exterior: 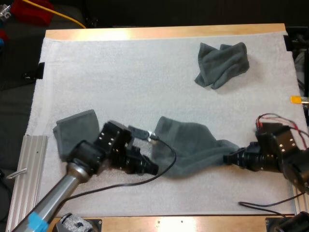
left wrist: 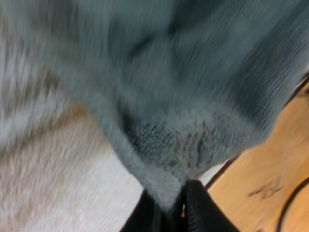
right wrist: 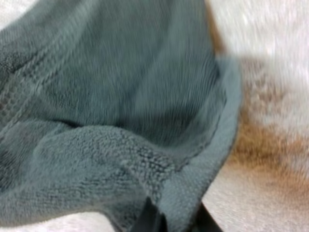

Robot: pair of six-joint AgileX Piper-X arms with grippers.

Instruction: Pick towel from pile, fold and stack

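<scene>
Held towel [exterior: 188,145]: dark grey-green, up in the air over the near middle of the mat [exterior: 120,82], strung between my two grippers.
Left gripper [exterior: 150,169]: clenched on the towel's left corner, with only the hem tip between the fingers.
Right gripper [exterior: 227,158]: clamped on the towel's right end.
Risk, grip: the left bite looks thin. I judge it could slip if I pull the arms apart.
Risk, drag: the slack middle may bunch on the mat and skew the fold.
Risk, collision: my left arm is just beside the folded towel [exterior: 75,131], and a swing could disturb it.
Containers: none. The folded towel serves as the stack base and has nothing on it.
Pile: one crumpled towel [exterior: 223,64] at the far right, well apart.
</scene>
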